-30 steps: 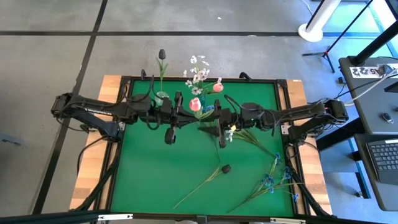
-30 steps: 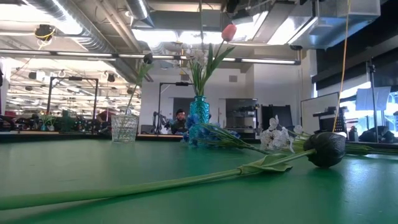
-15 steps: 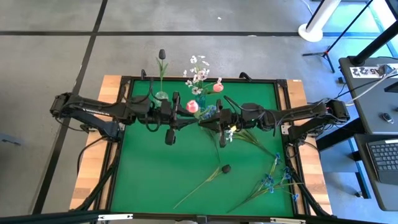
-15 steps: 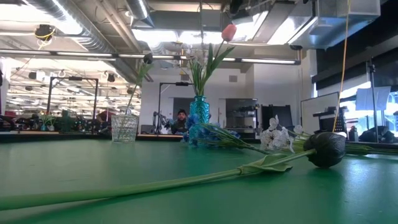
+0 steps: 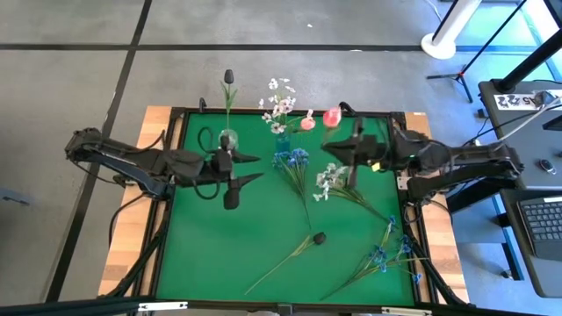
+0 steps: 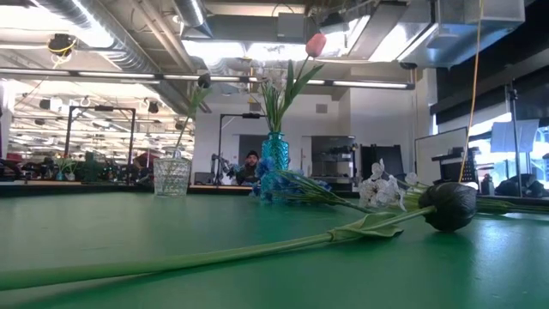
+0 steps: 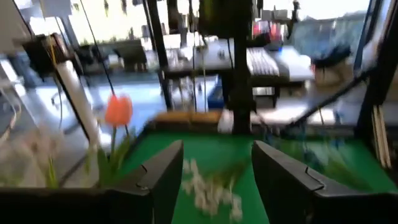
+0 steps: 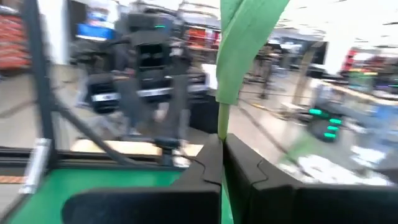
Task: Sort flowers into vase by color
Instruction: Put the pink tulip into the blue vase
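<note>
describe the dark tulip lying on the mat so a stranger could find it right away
Start at the green mat and look just below its middle. The dark tulip lies flat there, its long green stem running toward the near edge. It is the only near-black bud lying down; the other one stands in a glass.

Even overhead light on the bench (image 5: pixel 219 254), soft shadows, bright ceiling strip lights (image 6: pixel 232 50) glaring in the low view, both wrist views motion-blurred

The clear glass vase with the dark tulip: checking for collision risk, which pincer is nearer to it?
Left. The open left pincer sits just beside the clear glass vase, toward the mat's centre. The right pincer, shut on a pink tulip, is well across the mat.
</note>
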Available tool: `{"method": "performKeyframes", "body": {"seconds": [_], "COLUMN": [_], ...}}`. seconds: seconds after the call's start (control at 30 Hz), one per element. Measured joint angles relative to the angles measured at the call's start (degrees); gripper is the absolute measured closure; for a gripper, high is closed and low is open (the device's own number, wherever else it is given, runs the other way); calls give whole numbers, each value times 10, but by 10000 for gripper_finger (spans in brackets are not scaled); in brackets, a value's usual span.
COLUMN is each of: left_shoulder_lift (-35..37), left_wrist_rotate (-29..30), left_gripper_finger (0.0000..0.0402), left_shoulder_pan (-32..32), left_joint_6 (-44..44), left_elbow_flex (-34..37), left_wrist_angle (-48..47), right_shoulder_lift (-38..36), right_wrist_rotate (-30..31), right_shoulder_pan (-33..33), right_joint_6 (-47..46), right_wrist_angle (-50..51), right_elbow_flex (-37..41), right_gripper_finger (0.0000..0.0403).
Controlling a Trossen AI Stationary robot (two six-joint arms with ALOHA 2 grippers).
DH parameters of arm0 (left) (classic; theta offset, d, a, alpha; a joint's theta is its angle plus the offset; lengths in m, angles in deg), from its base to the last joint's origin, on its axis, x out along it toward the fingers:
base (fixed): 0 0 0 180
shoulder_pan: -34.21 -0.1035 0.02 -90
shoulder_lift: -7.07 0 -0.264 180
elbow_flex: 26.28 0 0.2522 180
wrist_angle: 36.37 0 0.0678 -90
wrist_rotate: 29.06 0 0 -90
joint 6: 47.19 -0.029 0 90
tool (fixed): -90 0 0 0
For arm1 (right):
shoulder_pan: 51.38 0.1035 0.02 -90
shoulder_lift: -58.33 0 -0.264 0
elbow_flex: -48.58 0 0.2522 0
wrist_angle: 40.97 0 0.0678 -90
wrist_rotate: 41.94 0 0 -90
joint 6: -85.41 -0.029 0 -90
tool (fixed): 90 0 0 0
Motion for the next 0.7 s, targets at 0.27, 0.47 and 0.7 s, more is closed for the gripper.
{"method": "performKeyframes", "body": {"seconds": [0.27,0.47,0.7], "left_shoulder_lift": [-1,-4,-5], "left_wrist_rotate": [-15,-76,-76], "left_gripper_finger": [224,224,224], "left_shoulder_pan": [-26,-70,-113], "left_joint_6": [69,101,143], "left_elbow_flex": [153,265,291], "left_wrist_angle": [95,291,299], "right_shoulder_lift": [-104,-71,70], "right_wrist_rotate": [120,125,-38], "right_shoulder_pan": [-10,-111,-244], "right_joint_6": [46,21,-105], "right_wrist_angle": [-128,-423,-571], "right_elbow_flex": [157,301,305], "right_gripper_finger": [402,402,403]}}
